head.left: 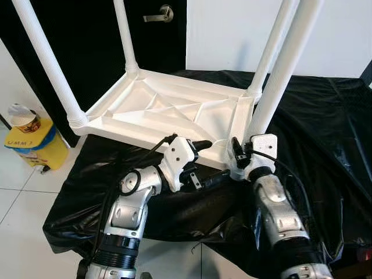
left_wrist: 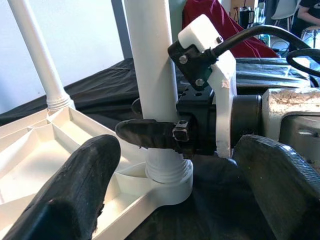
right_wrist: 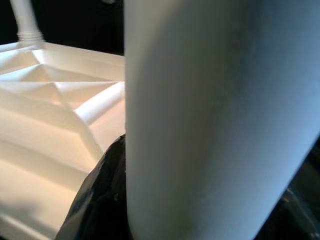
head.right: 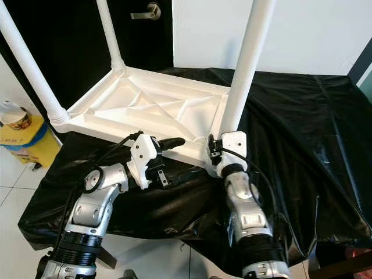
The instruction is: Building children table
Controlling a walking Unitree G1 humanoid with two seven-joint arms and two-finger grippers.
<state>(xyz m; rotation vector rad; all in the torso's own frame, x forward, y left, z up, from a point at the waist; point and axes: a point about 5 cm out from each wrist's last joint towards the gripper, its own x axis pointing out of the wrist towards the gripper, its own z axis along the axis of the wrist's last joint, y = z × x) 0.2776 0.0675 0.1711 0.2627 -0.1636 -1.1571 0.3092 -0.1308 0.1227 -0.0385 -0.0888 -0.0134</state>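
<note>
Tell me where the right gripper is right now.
The right gripper is at the near right corner of the upturned white tabletop, closed around the base of the white table leg just above its socket, over the black sheet.

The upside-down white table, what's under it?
The white table lies on a black sheet. Whatever the sheet covers is hidden.

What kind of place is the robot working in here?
Probably a room in a home or flat, though I cannot be sure. A dark door with a lever handle, a white tiled floor and a plain white wall suggest it.
</note>
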